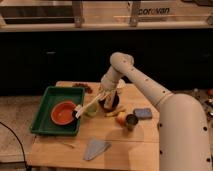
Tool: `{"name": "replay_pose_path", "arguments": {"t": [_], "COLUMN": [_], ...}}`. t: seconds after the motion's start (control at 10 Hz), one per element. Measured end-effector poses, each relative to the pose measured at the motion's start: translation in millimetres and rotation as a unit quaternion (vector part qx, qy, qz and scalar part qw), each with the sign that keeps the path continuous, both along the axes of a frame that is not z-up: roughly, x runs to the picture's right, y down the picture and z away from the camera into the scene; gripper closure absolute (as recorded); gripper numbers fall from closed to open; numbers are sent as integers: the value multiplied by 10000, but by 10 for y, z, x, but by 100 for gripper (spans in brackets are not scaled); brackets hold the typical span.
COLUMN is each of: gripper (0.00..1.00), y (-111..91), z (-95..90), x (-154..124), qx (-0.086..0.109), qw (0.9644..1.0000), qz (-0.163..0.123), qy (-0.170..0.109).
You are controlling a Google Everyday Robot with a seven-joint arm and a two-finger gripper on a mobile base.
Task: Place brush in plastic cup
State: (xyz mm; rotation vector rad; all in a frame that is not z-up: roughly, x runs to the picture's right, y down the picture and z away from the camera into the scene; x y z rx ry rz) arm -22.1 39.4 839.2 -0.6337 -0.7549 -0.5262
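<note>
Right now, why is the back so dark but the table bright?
Camera view: light falls on the wooden table and green tray; the cabinets behind sit in shadow. The hand holding the brush over the plastic cup looks soft and blurry.

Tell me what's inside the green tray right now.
An orange bowl sits in the green tray. The brush, below the gripper, has its black head over the tray's right edge; the floor beneath is hidden.

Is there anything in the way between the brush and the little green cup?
Nothing visible. The gripper holds the brush slanted just over the plastic cup, its black head beside the orange bowl in the green tray.
</note>
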Motion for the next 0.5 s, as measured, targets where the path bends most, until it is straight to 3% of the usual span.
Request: {"name": "replay_pose_path", "arguments": {"t": [0.5], "gripper": [20], "y": [-14], "z": [-35], "x": [21], "qx": [77], "qw": [10000], "qz": [-2], "qy": [7]}}
